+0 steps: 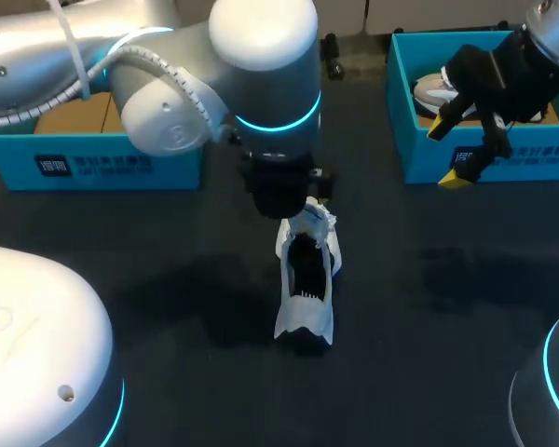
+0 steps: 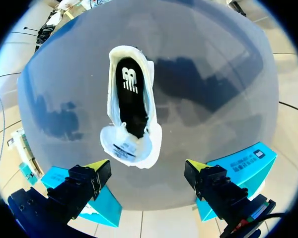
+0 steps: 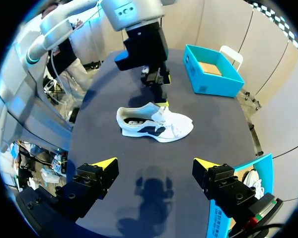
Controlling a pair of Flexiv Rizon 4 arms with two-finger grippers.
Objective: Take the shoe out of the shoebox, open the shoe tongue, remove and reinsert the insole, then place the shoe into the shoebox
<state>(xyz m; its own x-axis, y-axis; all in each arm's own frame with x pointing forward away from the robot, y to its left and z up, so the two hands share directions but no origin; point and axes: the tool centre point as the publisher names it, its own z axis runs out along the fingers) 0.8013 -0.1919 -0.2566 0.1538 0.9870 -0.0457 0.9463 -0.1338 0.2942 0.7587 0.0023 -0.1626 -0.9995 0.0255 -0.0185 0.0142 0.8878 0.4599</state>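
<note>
Left end effector [image 2: 147, 167], spread wide, directly above shoe [image 2: 131, 104].

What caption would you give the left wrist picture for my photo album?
The open left hand hovers above a white shoe on the dark table, tongue folded out, black insole showing.

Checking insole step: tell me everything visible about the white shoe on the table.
The white shoe is a low sneaker with dark side panels. It stands upright on its sole on the dark table. Its tongue is pulled forward toward the toe, baring a black insole seated inside. The left gripper hangs above the tongue end, jaws open, not gripping it.
</note>
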